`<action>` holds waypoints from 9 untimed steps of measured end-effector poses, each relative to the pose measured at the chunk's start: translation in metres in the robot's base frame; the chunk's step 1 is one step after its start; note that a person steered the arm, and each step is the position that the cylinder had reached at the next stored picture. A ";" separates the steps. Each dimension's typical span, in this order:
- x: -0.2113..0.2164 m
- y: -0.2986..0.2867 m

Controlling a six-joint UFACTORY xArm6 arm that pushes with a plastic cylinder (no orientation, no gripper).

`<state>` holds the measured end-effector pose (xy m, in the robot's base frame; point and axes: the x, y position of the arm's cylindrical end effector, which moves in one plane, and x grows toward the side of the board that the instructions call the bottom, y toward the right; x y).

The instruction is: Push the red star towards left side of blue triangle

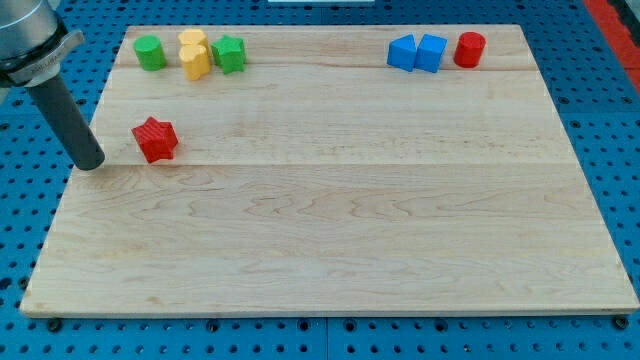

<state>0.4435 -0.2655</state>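
Note:
The red star lies on the wooden board near the view's left edge. My tip rests on the board just left of the red star, a small gap apart from it. The blue triangle lies at the view's top right, touching a blue cube-like block on its right. The red star is far to the left of and below the blue triangle.
A red cylinder stands right of the blue blocks. At the view's top left sit a green cylinder, a yellow block and a green star. The board lies on a blue perforated table.

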 end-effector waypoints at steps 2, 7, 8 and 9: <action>-0.017 0.052; -0.117 0.160; -0.154 0.233; -0.159 0.225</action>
<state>0.2847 -0.0406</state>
